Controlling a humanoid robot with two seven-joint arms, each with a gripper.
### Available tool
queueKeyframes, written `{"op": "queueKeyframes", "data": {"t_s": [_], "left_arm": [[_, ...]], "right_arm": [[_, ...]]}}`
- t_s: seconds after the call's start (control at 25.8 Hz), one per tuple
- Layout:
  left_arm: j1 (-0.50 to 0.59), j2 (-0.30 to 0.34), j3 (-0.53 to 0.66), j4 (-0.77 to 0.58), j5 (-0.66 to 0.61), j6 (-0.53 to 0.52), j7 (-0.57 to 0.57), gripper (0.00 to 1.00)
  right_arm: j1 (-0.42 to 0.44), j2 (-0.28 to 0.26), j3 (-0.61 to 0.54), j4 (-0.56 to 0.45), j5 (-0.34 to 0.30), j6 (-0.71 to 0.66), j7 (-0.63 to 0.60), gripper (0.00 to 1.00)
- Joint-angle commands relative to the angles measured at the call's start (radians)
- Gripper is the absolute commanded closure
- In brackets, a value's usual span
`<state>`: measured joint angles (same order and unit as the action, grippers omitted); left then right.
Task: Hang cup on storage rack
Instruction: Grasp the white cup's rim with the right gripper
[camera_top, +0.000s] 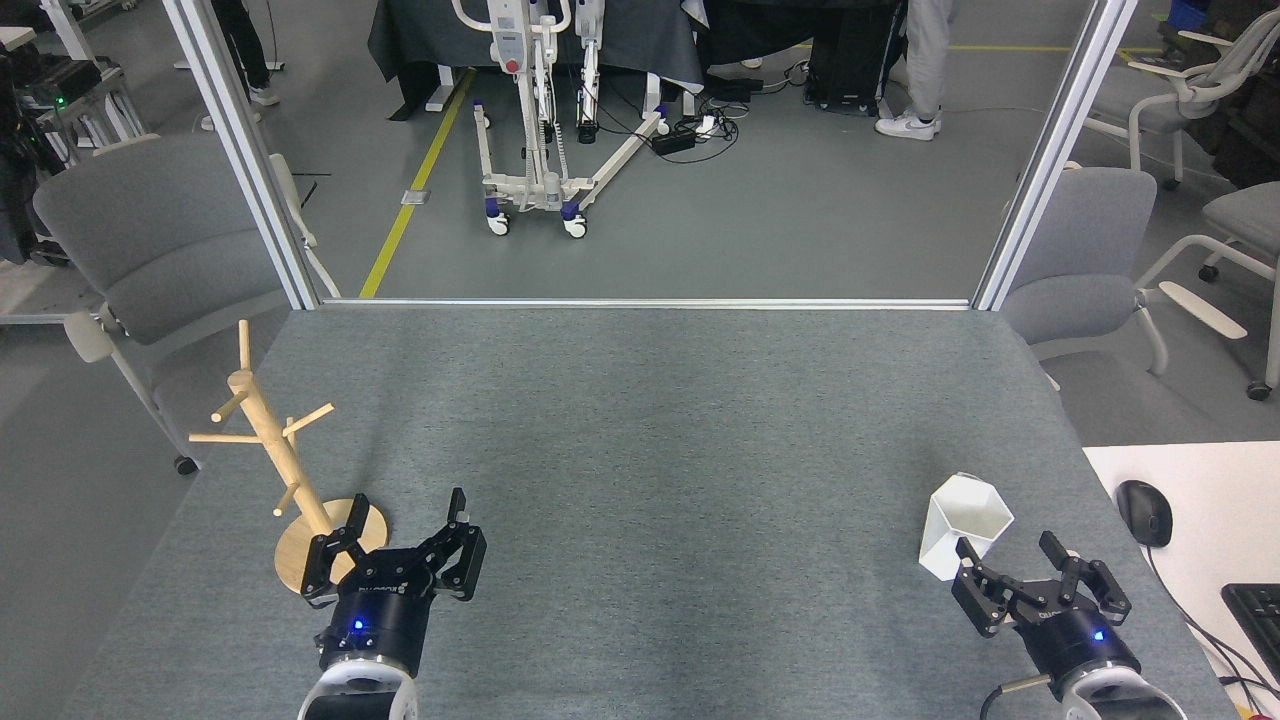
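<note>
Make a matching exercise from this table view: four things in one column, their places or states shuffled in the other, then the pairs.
Things:
1. cup
2. storage rack
3. left end effector
4. computer mouse

Places or states:
A. on the white desk at far right
B. open, empty, beside the round wooden base
C. upright on the grey mat, near right
D. standing at the mat's near left edge

Pairs: 1-C, 2-D, 3-B, 4-A

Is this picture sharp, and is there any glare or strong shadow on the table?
Head view: sharp throughout, lighting even, no glare on the grey table; only faint soft shadows beside the storage rack and the cup; straight frame posts lean outward, suggesting a wide lens.
</note>
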<state>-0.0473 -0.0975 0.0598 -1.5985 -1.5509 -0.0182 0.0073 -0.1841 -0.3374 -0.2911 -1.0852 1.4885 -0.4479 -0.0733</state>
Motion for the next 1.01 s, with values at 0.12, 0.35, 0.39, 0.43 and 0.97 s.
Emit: {"op": "queueKeyframes", "data": {"t_s": [0.12,0.35,0.39,0.43,0.97], "left_arm": [[0.003,0.001,0.0,0.002,0.0,-0.002,-0.001,0.01],[0.017,0.001,0.0,0.0,0.0,-0.002,0.0,0.01],[0.015,0.001,0.0,0.002,0.0,-0.002,0.0,0.01],[0.015,0.001,0.0,0.002,0.0,-0.002,0.0,0.01],[0.015,0.001,0.0,0.015,0.002,-0.008,-0.001,0.01]], "right_arm": [[-0.002,0.012,0.009,0.013,0.026,-0.002,0.0,0.0],[-0.021,0.017,0.02,0.045,0.027,0.0,0.0,0.0],[-0.026,0.018,0.02,0.053,0.029,0.0,0.0,0.0],[-0.029,0.018,0.02,0.06,0.029,0.0,0.0,0.0],[-0.075,0.02,0.015,0.096,0.036,0.008,0.001,0.0]]}}
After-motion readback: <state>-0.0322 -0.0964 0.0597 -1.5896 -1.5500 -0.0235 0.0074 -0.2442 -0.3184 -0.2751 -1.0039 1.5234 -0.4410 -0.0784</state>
